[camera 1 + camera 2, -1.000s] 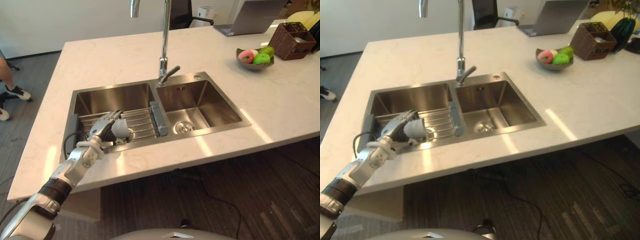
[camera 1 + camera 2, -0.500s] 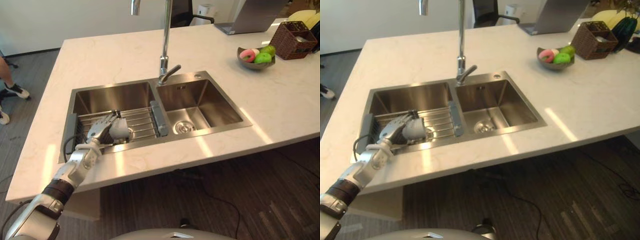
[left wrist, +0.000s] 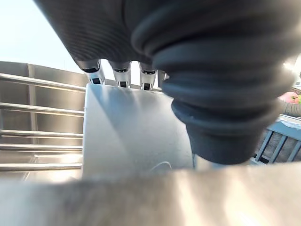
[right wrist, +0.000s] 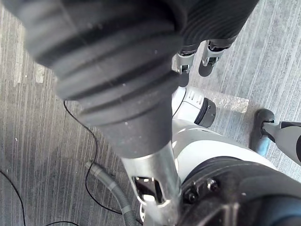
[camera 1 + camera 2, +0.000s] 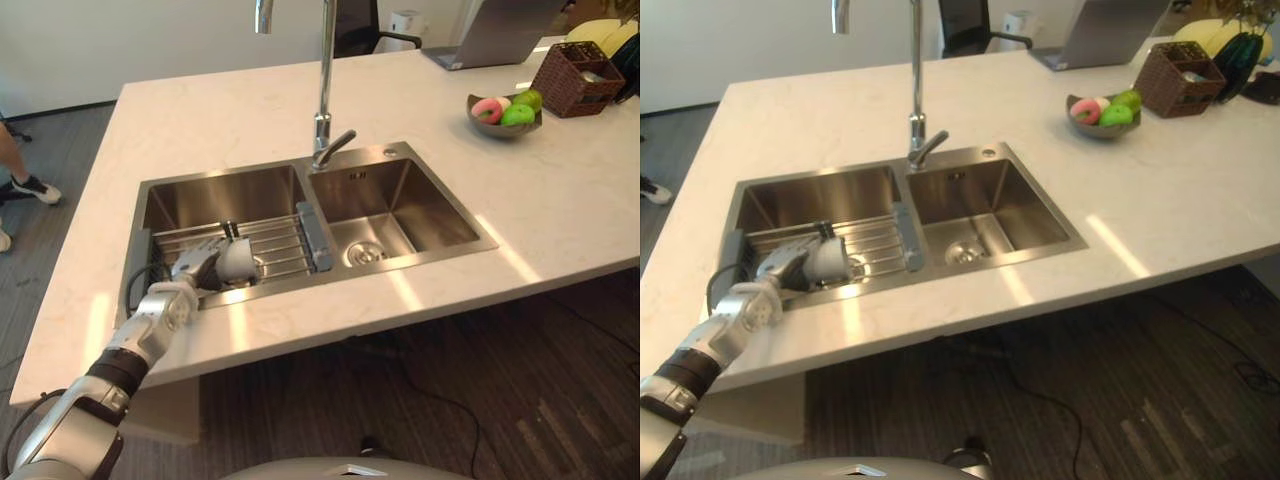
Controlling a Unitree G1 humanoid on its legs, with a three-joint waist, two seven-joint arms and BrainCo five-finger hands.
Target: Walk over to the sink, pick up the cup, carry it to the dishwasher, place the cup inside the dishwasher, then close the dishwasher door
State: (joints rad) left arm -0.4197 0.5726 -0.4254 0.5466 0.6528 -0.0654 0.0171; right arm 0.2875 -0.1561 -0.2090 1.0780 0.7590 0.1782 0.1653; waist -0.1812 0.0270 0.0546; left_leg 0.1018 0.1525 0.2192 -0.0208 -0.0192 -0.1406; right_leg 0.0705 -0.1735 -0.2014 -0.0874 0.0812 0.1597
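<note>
Left eye view: left hand [image 5: 190, 268] open round cup [image 5: 236, 262] (on rack [image 5: 278, 242]) in sink [image 5: 225, 195].

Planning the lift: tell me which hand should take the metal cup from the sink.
Left. The left hand is open round the silver-grey metal cup on the wire rack in the steel sink's left basin; the right hand hangs low over the grey floor.

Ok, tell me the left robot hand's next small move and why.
Probably settle lower and close: the left robot hand has its fingers still open round the cup, which sits low on the rack in the left basin of the sink.
</note>
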